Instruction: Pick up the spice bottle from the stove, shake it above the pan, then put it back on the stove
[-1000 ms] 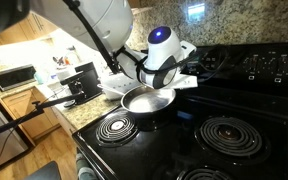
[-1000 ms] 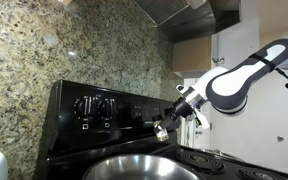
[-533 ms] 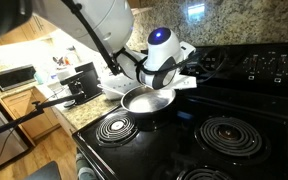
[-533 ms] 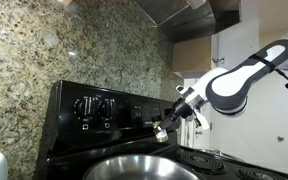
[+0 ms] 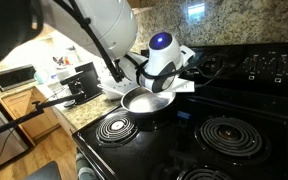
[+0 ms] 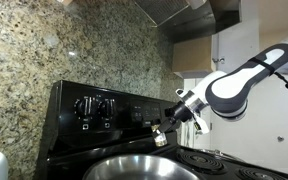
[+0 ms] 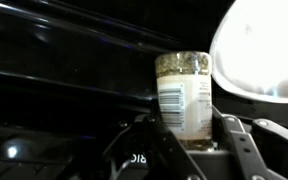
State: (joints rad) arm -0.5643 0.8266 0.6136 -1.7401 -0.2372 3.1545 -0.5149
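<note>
In an exterior view the arm [image 5: 162, 55] has dipped a little, on the far side of the pan [image 5: 147, 100]. In an exterior view the gripper [image 6: 162, 132] is lower, near the stove [image 6: 69, 140]. In the wrist view its fingers [image 7: 234, 145] squeeze the bottle [image 7: 184, 95], left of the pan. Maybe the bottle is going back down.

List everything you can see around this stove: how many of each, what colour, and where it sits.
spice bottle: one, clear, greenish-brown contents, between the gripper fingers
pan: one, shiny silver, on the stove
stove: one, glossy black, against the granite wall
bare coil burners: three, black, stovetop front
knobs: several, black, back panel
microwave: one, dark, side counter
granite wall: speckled brown, behind the stove
robot arm: one, white and black, above the stove
gripper: one, black, closed around the bottle
</note>
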